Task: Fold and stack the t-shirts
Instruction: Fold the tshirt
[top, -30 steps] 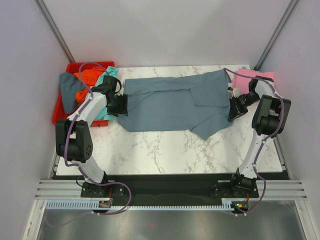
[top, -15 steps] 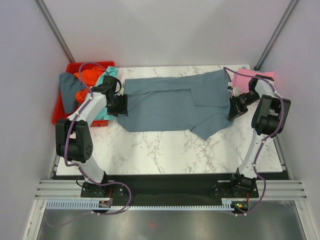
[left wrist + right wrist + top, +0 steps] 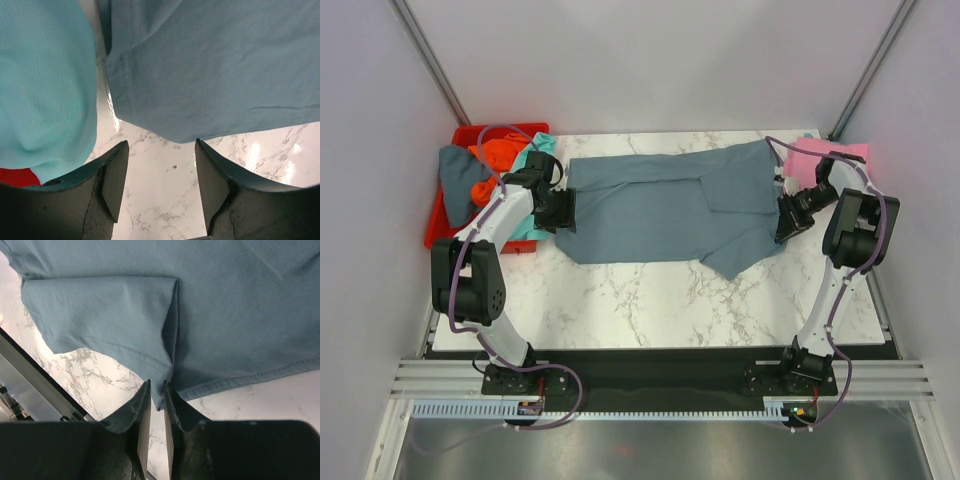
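L gripper (image 3: 161, 146) open wide, nothing in it: marble of the table (image 3: 650, 300) shows btwn the jaws, and the hem of the slate blue-grey shirt (image 3: 660, 210) lies just past the tips, not touching. R gripper (image 3: 157, 386) is nearly closed, only a thin slit. A folded hem corner of the same shirt runs right up to that slit, but can't tell whether cloth is pinched or just lies under the tips

Key relation: the shirt lies flat mid-table w/ its long axis running left-right, spanning from one gripper to the other. L gripper sits at its left end and R gripper at its right end, so each arm is nearest its own end

From the arm bases outward: marble, then a skewed flap of the shirt poking toward the near right, then the main body

Judgement: next move prob. needs L to go fwd onto the hem & close before both ends can be lifted together

Further out: teal shirt (image 3: 45, 75) just beside L gripper, a strip of marble btwn it & the grey one. Pink shirt (image 3: 815, 155) is beyond R gripper at far right, orange shirt (image 3: 498, 155) in the red bin (image 3: 435, 228) at far left
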Controlling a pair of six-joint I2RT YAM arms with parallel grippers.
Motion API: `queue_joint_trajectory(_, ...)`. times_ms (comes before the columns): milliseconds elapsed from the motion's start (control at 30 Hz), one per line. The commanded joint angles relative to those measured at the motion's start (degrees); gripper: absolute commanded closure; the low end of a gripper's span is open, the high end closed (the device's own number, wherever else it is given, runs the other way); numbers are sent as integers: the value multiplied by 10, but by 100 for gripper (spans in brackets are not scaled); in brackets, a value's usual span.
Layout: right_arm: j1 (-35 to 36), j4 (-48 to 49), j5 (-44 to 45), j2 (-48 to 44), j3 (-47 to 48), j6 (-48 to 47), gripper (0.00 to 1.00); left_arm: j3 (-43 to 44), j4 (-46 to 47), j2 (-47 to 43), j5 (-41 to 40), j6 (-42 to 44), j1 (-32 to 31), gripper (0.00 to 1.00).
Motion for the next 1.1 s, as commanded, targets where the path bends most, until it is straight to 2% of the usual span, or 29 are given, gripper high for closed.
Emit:
queue_joint_trajectory(0,2,-41,-16,10,17,-12,76,18,15,0,5,10,-3,37)
queue_joint_trajectory(200,2,-43,-16,12,20,-15,79,17,16,0,3,10,-3,37)
queue_joint_trajectory(300,1,-45,-16,9,21,-18,85,16,16,0,3,10,-3,37)
queue_joint_trajectory(433,3,-48,-18,-2,31,-16,89,18,18,2,4,10,-3,37)
queue_joint_trajectory(700,3,-70,-55,-29,108,1,94,20,17,-5,-8,11,-3,37)
queue_joint_trajectory(800,3,-72,-73,-39,124,11,94,5,17,-22,-12,10,-3,37)
queue_joint_trajectory(1000,4,-71,-103,-47,95,10,94,-61,17,-73,-12,10,24,37)
queue_joint_trajectory(1033,4,-65,-109,-51,90,12,94,-85,-12,-79,-25,-33,33,39)
queue_joint_trajectory(1067,5,-63,-110,-53,88,17,94,-96,-13,-84,-23,-41,44,39)
